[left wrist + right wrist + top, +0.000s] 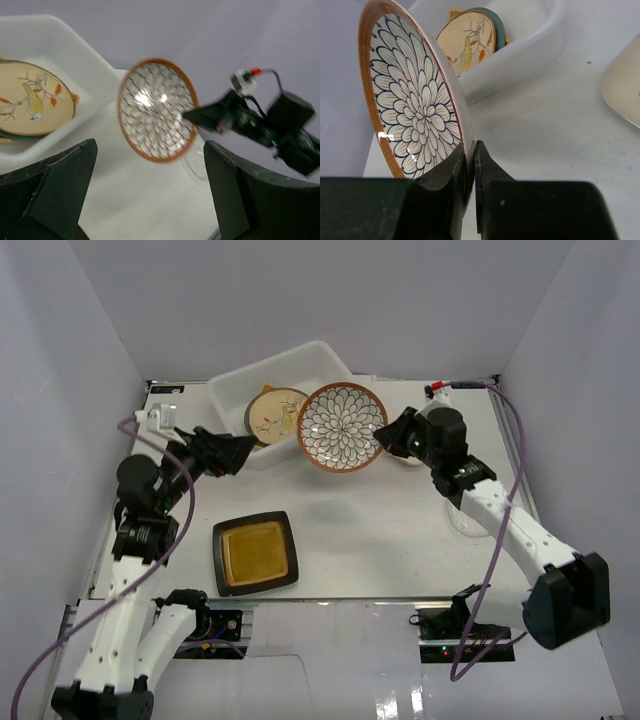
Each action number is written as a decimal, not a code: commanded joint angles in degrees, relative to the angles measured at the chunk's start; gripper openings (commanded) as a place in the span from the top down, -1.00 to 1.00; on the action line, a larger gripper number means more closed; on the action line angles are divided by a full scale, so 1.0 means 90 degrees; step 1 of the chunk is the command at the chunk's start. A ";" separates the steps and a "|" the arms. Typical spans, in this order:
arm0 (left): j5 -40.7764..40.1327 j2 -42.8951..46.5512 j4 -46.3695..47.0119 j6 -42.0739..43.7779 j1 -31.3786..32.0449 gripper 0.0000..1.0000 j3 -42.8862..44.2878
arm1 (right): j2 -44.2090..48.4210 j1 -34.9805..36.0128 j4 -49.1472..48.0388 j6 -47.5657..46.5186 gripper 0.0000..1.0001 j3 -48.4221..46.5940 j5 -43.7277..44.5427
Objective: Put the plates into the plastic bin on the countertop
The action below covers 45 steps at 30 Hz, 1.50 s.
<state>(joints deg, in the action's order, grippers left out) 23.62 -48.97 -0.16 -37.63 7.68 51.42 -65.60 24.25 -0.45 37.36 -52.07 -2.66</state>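
The plastic bin (pixel 315 358) stands on the countertop (pixel 400 540) at its far side. In the bin lies a cream floral plate (pixel 277 415) with a bird picture. The right wrist view shows the rim of a blue-grey plate (pixel 498 31) just behind it, which the top view hardly gives. The brown mandala plate (pixel 343 427) is in the air just beside the right near corner of the bin, and I cannot tell if it touches the rim. It is tilted, with the patterned face turned up. The right gripper (pixel 470 150) is closed tight on the right rim of this plate, one finger on each face. The left gripper (pixel 150 200) is spread wide and holds nothing, near the front wall of the bin. The black square plate (pixel 255 552) with the yellow centre lies flat, well in front of the bin, a little turned. The right wrist view shows the edge of a pale dish (pixel 625 90), to the right of the bin.
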 commanded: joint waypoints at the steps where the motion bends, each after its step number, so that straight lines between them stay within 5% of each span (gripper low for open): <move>1: 0.0814 0.1480 -0.1363 0.0527 0.0045 -0.96 -0.0498 | -0.0872 0.0235 -0.1551 -0.0167 0.85 -0.1223 -0.0272; 7: -0.0093 0.2637 -0.2773 0.1494 0.0581 -0.96 -0.0897 | -0.3469 0.0586 -0.1075 -0.0479 0.85 -0.3879 -0.0271; 16: -0.1178 0.3049 -0.2676 0.1524 0.0972 -0.96 -0.1895 | -0.6644 0.0880 0.0000 -0.0684 0.84 -0.7451 -0.0311; 21: -0.1521 0.3078 -0.2765 0.1485 0.1158 -0.96 -0.1866 | -0.7242 0.0948 -0.0077 -0.0607 0.83 -0.7886 -0.0174; 24: -0.1598 0.3058 -0.2775 0.1466 0.1178 -0.96 -0.1856 | -0.7291 0.0997 -0.0116 -0.0636 0.47 -0.7915 -0.0037; 25: -0.1599 0.3068 -0.2775 0.1466 0.1178 -0.96 -0.1856 | -0.7291 0.1016 -0.0107 -0.0704 0.01 -0.7915 0.0031; 28: -0.1608 0.3097 -0.2784 0.1466 0.1178 -0.96 -0.1856 | -0.7135 0.1036 -0.0009 -0.0850 -0.64 -0.7896 0.0168; 30: -0.1686 0.3097 -0.2814 0.1456 0.1178 -0.96 -0.1856 | -0.6891 0.1036 0.0040 -0.1016 -0.83 -0.7818 0.0139; 35: -0.1667 0.3000 -0.2824 0.1456 0.1178 -0.96 -0.1856 | -0.5431 0.1094 0.0001 -0.1543 -0.96 -0.6678 0.0080; 39: -0.1560 0.2951 -0.2804 0.1446 0.1178 -0.96 -0.1856 | -0.3574 0.1328 -0.0778 -0.1886 -1.00 -0.3182 -0.0046; 43: -0.1443 0.2854 -0.2775 0.1476 0.1178 -0.96 -0.1866 | -0.2127 0.1844 -0.1842 -0.1176 -0.39 -0.0240 -0.0768; 45: -0.1374 0.2747 -0.2746 0.1485 0.1178 -0.96 -0.1885 | -0.1677 0.2380 -0.2438 -0.0950 -0.31 0.0577 -0.0838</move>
<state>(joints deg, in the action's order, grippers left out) 9.91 -22.96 -25.28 -24.84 18.04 33.85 -80.53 40.36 -14.85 25.45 -57.74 -6.31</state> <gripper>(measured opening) 0.979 0.670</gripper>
